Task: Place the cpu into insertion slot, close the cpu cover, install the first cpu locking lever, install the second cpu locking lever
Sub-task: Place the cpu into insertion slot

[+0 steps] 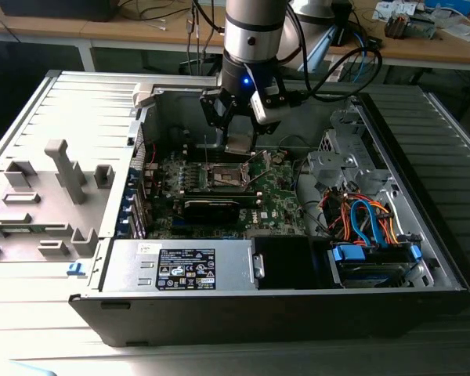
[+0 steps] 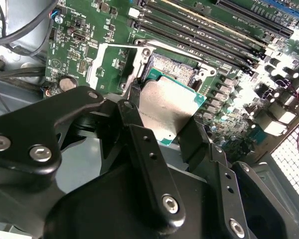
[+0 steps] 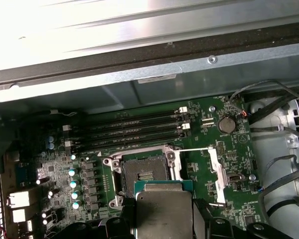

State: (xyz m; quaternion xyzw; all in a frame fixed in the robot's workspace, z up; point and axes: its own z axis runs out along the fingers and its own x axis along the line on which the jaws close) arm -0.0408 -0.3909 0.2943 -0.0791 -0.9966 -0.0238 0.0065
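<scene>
Step one is in hand. The black two-fingered end effector (image 2: 164, 119) is clamped on the small, flat, square cpu with the silvery-grey metal top (image 2: 167, 112), its fingers on opposite edges. It holds the chip well above the square, dark-centred insertion slot (image 3: 142, 174) on the green motherboard (image 3: 239, 149), and the chip is not yet seated. The thin, dull-silver cpu cover (image 3: 221, 174) lies flipped open beside the socket. Seating the chip, I'd judge, calls for squaring its edges to the rim, then lowering it gently and straight. The count: one chip, one socket, one cover, one end effector.
</scene>
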